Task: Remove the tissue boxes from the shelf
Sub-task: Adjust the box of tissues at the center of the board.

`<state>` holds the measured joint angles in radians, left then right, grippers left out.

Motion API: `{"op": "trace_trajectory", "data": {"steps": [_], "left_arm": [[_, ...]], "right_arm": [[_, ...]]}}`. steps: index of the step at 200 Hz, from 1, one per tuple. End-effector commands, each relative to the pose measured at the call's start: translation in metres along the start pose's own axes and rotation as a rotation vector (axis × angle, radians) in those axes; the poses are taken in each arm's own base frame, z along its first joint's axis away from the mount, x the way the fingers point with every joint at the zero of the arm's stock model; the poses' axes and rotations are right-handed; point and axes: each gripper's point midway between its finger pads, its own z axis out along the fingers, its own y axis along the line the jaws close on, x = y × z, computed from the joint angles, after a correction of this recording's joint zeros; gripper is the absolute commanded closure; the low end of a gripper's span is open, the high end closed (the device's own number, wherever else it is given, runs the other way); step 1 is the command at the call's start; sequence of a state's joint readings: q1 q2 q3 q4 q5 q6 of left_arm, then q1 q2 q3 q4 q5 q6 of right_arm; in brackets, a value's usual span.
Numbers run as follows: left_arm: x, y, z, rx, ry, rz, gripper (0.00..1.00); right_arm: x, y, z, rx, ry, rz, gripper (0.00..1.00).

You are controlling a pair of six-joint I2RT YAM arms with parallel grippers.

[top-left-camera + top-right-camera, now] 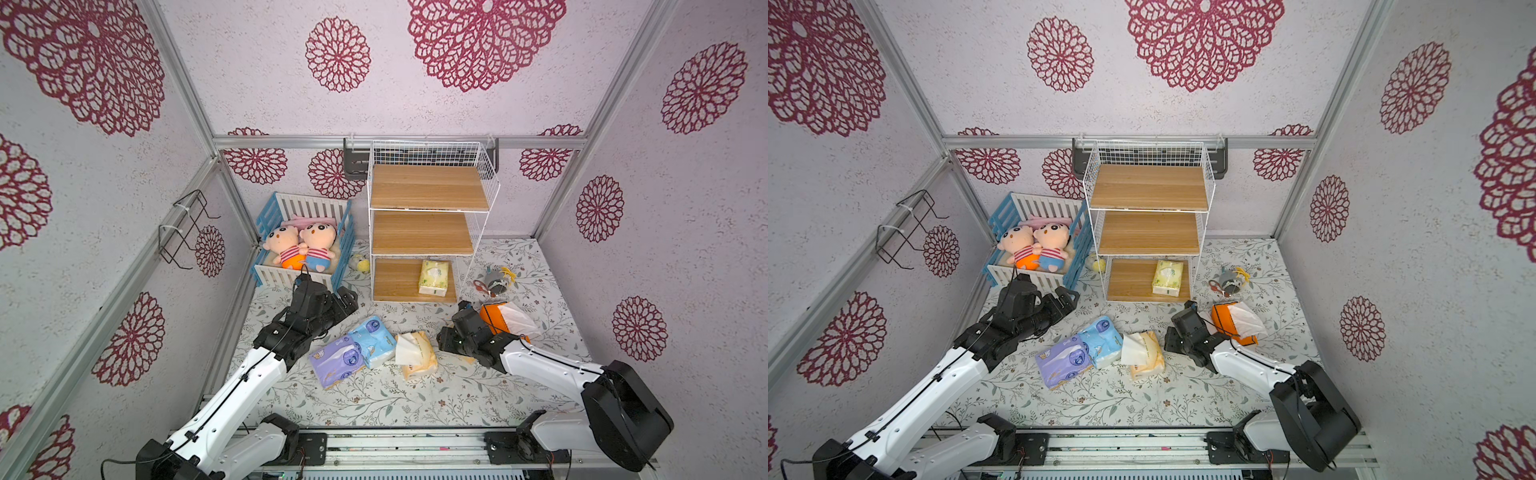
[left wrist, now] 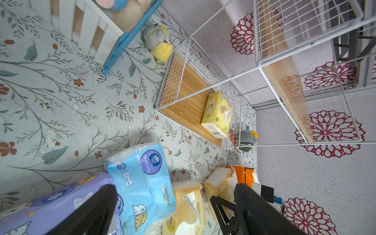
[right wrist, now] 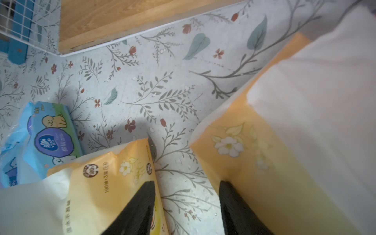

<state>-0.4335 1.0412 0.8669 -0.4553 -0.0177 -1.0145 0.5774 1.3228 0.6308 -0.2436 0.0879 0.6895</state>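
Observation:
The shelf (image 1: 428, 189) stands at the back, and a pale green tissue box (image 1: 434, 277) lies on its bottom board; the upper boards are bare. On the floral floor lie a purple pack (image 1: 338, 359), a light blue pack (image 1: 374, 338), a yellow-orange pack (image 1: 415, 355) and an orange-and-white pack (image 1: 505, 320). A cream-yellow pack (image 3: 264, 154) sits mostly under my right arm. My right gripper (image 3: 187, 203) is open low over bare floor, between the yellow-orange and cream-yellow packs. My left gripper (image 2: 177, 203) is wide open above the light blue pack, holding nothing.
A blue-and-white crib (image 1: 266, 274) with two plush dolls (image 1: 299, 247) stands left of the shelf. A small yellow-grey plush (image 1: 360, 262) lies between them. A grey plush toy (image 1: 496, 280) lies right of the shelf. A black wire rack (image 1: 187, 228) hangs on the left wall.

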Motion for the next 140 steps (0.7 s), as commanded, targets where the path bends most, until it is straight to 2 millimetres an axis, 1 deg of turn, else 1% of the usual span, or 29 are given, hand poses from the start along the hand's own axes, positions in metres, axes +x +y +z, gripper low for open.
{"op": "trace_trajectory", "data": {"steps": [1, 16, 33, 46, 58, 66, 79, 87, 91, 114, 130, 140], "left_arm": [[-0.005, -0.005, -0.003, -0.005, -0.02, 0.006, 0.03], [-0.007, -0.005, -0.004, -0.009, -0.03, 0.012, 0.03], [-0.011, -0.001, -0.006, -0.024, -0.062, 0.011, 0.03], [-0.017, -0.002, -0.008, -0.024, -0.094, 0.007, 0.03], [-0.021, -0.004, -0.01, -0.016, -0.115, 0.003, 0.03], [-0.022, -0.005, -0.01, -0.009, -0.121, 0.003, 0.03], [-0.024, -0.006, -0.011, -0.005, -0.129, 0.005, 0.03], [-0.025, -0.007, -0.011, -0.004, -0.129, 0.009, 0.03], [-0.025, -0.007, -0.011, -0.005, -0.128, 0.013, 0.03], [-0.024, -0.004, -0.011, -0.016, -0.129, 0.025, 0.03], [-0.025, -0.005, -0.013, -0.02, -0.124, 0.035, 0.03], [-0.024, -0.006, -0.014, -0.014, -0.12, 0.036, 0.03]], "right_arm": [[-0.023, -0.013, -0.023, 0.081, -0.086, -0.035, 0.43], [-0.035, -0.011, -0.035, 0.08, -0.123, -0.034, 0.43], [-0.047, 0.015, -0.049, -0.051, -0.165, -0.049, 0.41], [-0.06, 0.035, -0.062, -0.153, -0.218, -0.038, 0.41], [-0.072, 0.047, -0.071, -0.22, -0.276, -0.016, 0.4], [-0.079, 0.051, -0.073, -0.247, -0.314, 0.009, 0.37], [-0.087, 0.053, -0.068, -0.263, -0.358, 0.049, 0.32], [-0.091, 0.053, -0.063, -0.263, -0.369, 0.075, 0.25], [-0.093, 0.054, -0.059, -0.264, -0.37, 0.088, 0.23], [-0.106, 0.068, -0.044, -0.297, -0.368, 0.134, 0.22], [-0.115, 0.077, -0.039, -0.342, -0.388, 0.178, 0.22], [-0.12, 0.078, -0.035, -0.352, -0.402, 0.21, 0.22]]}}
